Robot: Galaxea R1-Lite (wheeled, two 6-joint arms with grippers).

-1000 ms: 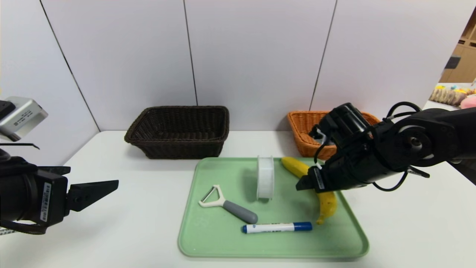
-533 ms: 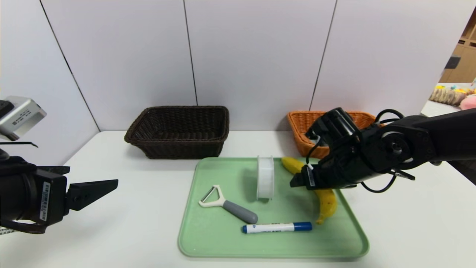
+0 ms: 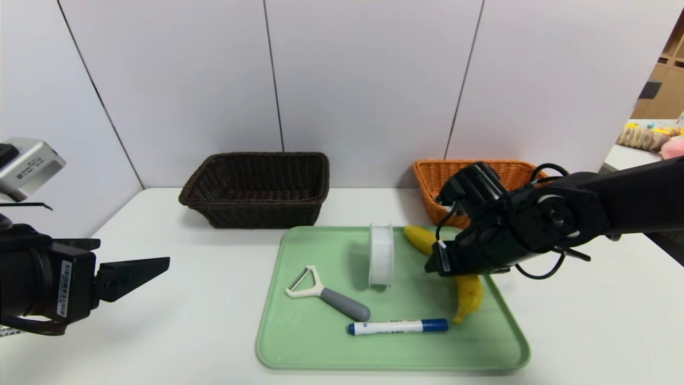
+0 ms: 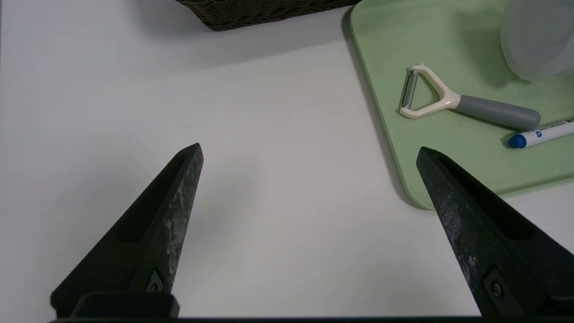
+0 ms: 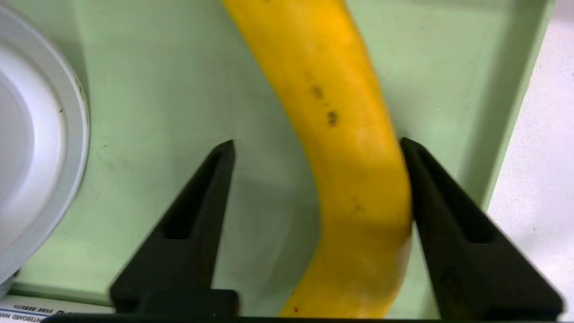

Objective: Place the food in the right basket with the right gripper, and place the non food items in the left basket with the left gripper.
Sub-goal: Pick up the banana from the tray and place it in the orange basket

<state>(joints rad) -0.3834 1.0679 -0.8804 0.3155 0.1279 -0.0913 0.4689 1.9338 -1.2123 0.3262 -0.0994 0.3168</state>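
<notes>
Smooth green plastic tray (image 3: 299, 353): a curved yellow banana (image 5: 341, 134) is straddled by the right gripper (image 5: 316, 143), tapered black fingers apart, one touching the peel.

A white table (image 3: 203, 299) fills the lower part of the head view. A pale green tray (image 3: 299, 342) with a raised rim and rounded corners lies flat on it, toward six o'clock. Grey wall panels (image 3: 363, 80) with thin dark seams stand behind, at twelve o'clock. At two o'clock, past the wall's edge, are wooden shelving (image 3: 665, 80) and a row of colourful objects (image 3: 649, 136), too distant to identify.
</notes>
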